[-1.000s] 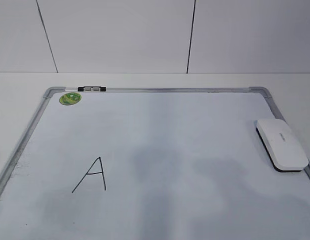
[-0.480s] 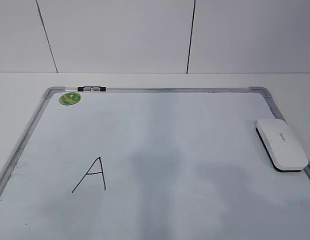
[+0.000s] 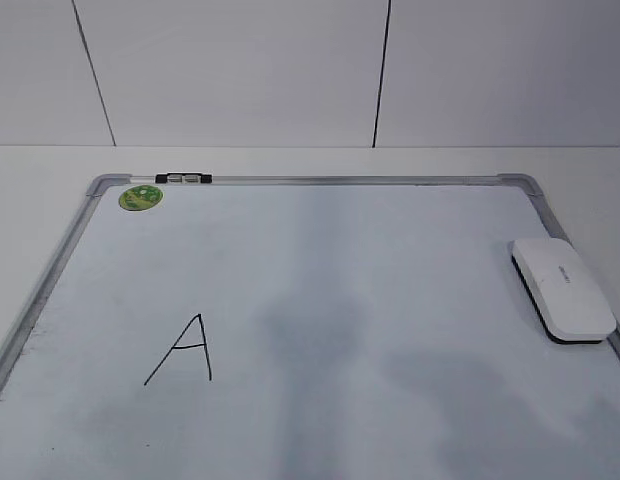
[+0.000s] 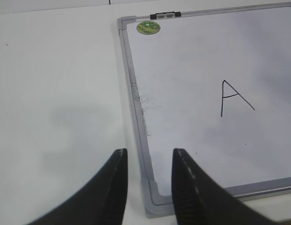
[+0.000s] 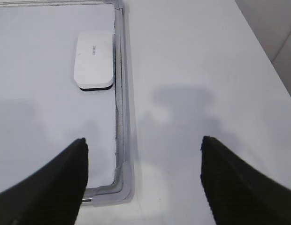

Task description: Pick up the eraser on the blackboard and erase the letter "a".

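Note:
The white eraser [image 3: 562,290] lies flat on the blackboard [image 3: 340,181] against its right frame edge; it also shows in the right wrist view [image 5: 94,59]. An angular capital "A" [image 3: 185,350] is drawn at the board's lower left, also in the left wrist view [image 4: 233,97]. No lowercase cursive "a" shows in any view. My left gripper [image 4: 149,154] is open and empty above the board's near left corner. My right gripper [image 5: 143,143] is wide open and empty above the near right corner, well short of the eraser. Neither gripper shows in the exterior view.
A round green sticker [image 3: 140,197] sits at the board's far left corner, with a small black-and-white clip [image 3: 183,178] on the top frame beside it. White table surface [image 5: 197,70] lies around the board. A panelled wall stands behind.
Only the soft shadows on the board have shifted slightly. The eraser and the board have not moved.

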